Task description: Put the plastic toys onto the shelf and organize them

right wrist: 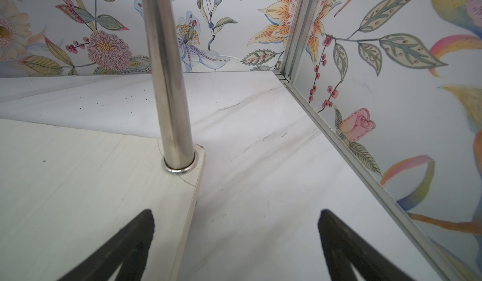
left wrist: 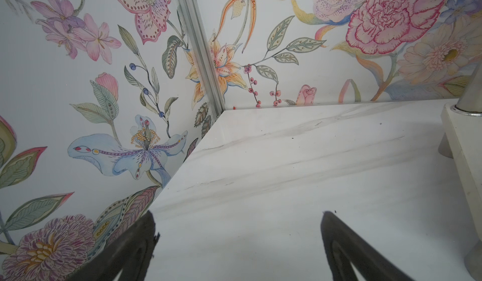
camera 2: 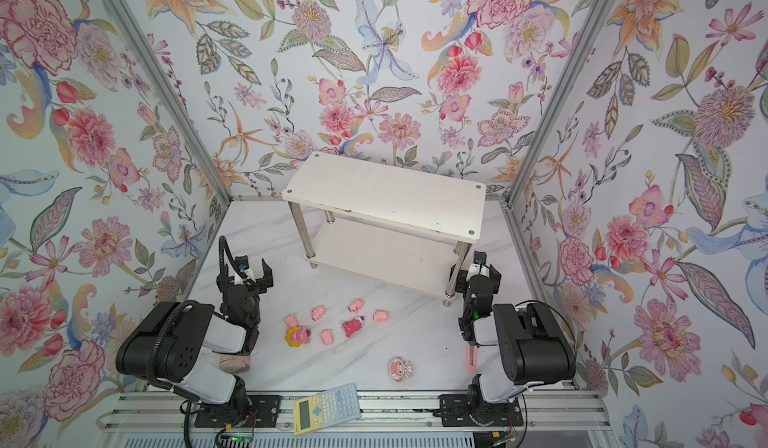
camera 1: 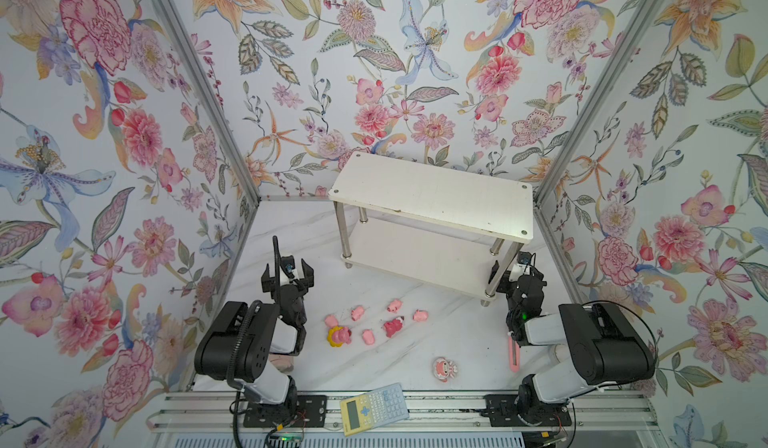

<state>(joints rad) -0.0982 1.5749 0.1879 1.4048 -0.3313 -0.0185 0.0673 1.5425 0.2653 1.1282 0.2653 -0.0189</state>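
i am holding my left hand and right hand wide open and empty, the shelf is standing bare, and all eight plastic toys are lying on the surface toward its front edge.

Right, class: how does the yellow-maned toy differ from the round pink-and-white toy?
The yellow-maned toy shows a yellow ring; the round pink-and-white toy shows none. The yellow-maned toy lies beside a pink pig; the round pink-and-white toy lies alone, nearer the calculator. Both rest on the table, off the shelf.
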